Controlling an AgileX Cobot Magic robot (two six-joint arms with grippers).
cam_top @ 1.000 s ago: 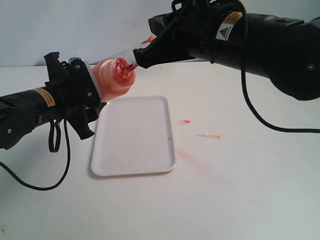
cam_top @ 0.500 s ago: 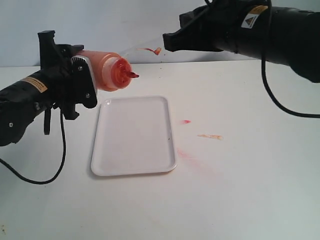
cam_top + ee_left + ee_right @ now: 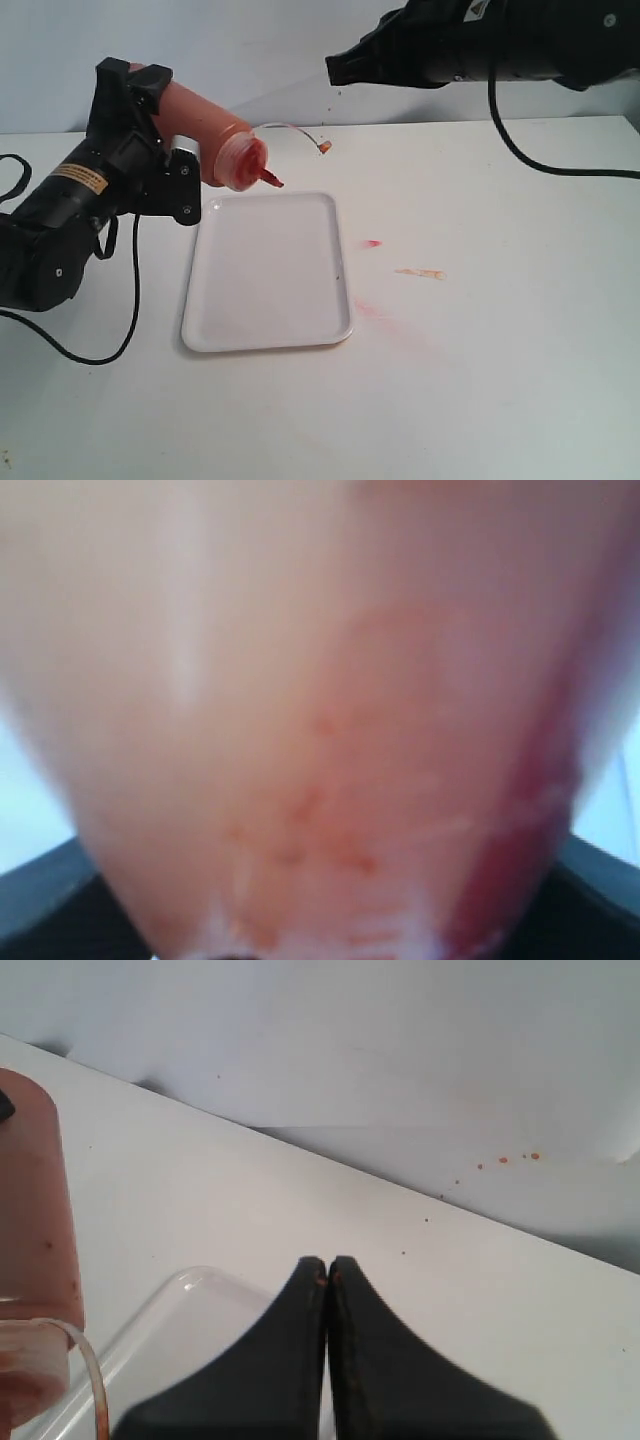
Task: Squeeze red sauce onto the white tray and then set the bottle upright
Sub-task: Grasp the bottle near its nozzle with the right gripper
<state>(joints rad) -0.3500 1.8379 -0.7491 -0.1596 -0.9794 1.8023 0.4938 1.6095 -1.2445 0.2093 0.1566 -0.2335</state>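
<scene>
Left gripper (image 3: 158, 140) clamps bottle (image 3: 205, 122), nozzle (image 3: 271, 180) angled down over tray (image 3: 270, 290) corner just below gripper. Nothing squeezed out yet. Squeeze slow, aim further inside tray. Right gripper (image 3: 327, 1275) pressed together, empty, well apart.

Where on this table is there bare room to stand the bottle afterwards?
The widest bare patch is the table to the right of the pinkish smears. It is also bare between the white tray's near rim and the front edge. It is crowded at the tray's far-left corner, where the tilted bottle hangs over it.
</scene>
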